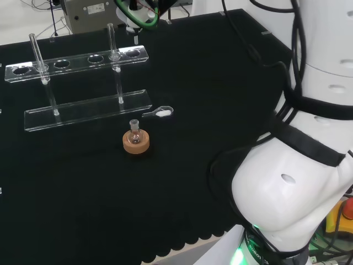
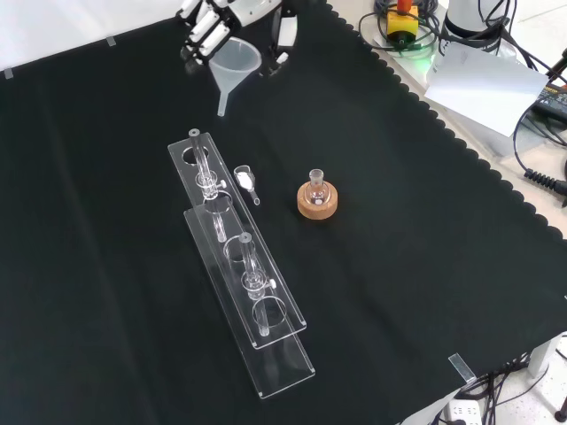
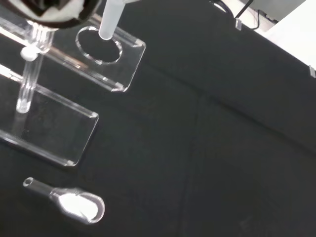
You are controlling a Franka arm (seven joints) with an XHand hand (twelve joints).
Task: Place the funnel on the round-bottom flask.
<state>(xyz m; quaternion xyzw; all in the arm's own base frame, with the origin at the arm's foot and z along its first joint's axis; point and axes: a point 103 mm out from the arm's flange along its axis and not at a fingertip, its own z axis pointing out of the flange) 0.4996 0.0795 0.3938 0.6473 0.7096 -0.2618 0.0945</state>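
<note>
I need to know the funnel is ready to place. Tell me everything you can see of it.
The funnel looks like clear plastic or glass: a wide cone with a narrow stem pointing down. It hangs upright above the cloth, near the far end of the clear rack in the front view. The hand grips its rim; nothing else touches it.

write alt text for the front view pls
At the top of the view the hand holds a clear funnel above black cloth. Below, a small round-bottom flask sits on a cork ring, right of a long clear rack.
</note>
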